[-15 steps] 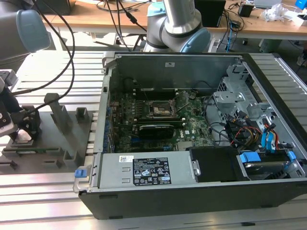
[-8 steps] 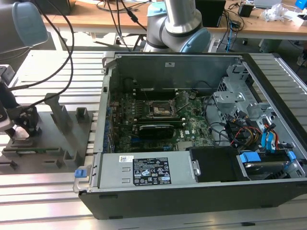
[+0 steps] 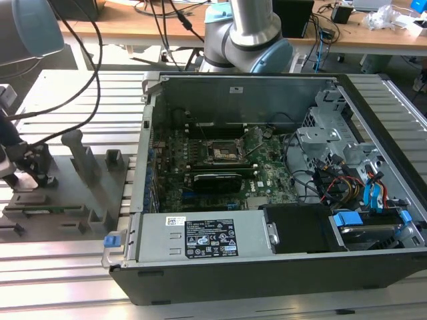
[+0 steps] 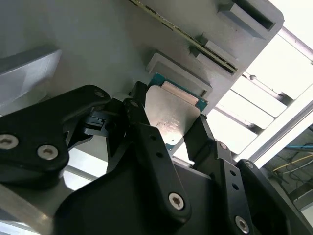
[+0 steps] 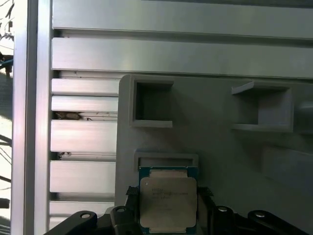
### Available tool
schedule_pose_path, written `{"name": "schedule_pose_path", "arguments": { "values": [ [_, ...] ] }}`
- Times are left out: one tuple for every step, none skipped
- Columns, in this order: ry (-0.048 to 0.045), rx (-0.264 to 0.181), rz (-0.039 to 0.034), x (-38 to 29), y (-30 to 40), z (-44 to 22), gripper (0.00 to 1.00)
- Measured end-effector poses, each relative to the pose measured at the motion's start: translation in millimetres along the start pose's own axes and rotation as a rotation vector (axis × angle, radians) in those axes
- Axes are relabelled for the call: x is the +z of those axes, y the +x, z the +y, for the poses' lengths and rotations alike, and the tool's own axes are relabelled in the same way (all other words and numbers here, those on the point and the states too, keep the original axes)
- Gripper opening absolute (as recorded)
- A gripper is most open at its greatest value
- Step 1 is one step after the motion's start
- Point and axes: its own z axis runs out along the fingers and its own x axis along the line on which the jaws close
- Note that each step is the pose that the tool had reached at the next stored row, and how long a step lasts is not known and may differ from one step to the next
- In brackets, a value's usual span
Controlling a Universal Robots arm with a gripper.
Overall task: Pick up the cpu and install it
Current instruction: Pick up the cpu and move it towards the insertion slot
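The cpu [image 5: 167,203], a small square chip with a shiny metal top and a green rim, sits between my gripper's [image 5: 167,196] black fingers [image 5: 128,194]. In the second wrist view the same cpu [image 4: 171,115] is flanked on both sides by the fingers [image 4: 138,110], which press against its edges, just off the grey fixture tray [image 4: 98,44]. In the exterior view my gripper [image 3: 37,179] hangs over the grey fixture tray [image 3: 67,197] at the exterior view's left. The black socket frame [image 3: 223,152] lies on the motherboard inside the open computer case [image 3: 267,283].
Upright pegs [image 3: 81,152] stand on the tray close to my gripper. Cables [image 3: 80,73] run from the arm across the slatted aluminium table [image 3: 60,267]. The case holds drive cages and wiring [image 3: 347,180] on the exterior view's right. A desk [image 3: 373,33] runs behind.
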Motion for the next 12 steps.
{"name": "schedule_pose_path", "arguments": {
  "values": [
    [0.0001, 0.000, 0.0002, -1.7, 0.0, 0.0, 0.55],
    [0.0001, 0.000, 0.0001, -3.2, -0.1, 0.0, 0.55],
    [0.0001, 0.000, 0.0001, -4.7, -0.1, -0.1, 0.55],
    [0.0001, 0.000, 0.0001, -6.4, -0.1, -0.1, 0.55],
    [0.0001, 0.000, 0.0001, -9.9, -0.3, -0.1, 0.55],
    [0.0000, 0.000, 0.0000, -12.1, -0.3, -0.1, 0.55],
    [0.0001, 0.000, 0.0001, -13.8, -0.4, -0.2, 0.55],
    [0.0001, 0.000, 0.0001, -16.1, -0.4, -0.2, 0.55],
    [0.0001, 0.000, 0.0001, -17.8, -0.4, -0.2, 0.55],
    [0.0000, 0.000, 0.0000, -19.8, -0.5, -0.2, 0.55],
    [0.0000, 0.000, 0.0000, -21.7, -0.6, -0.2, 0.55],
    [0.0000, 0.000, 0.0001, -24.1, -0.6, -0.3, 0.55]
  ]
}}
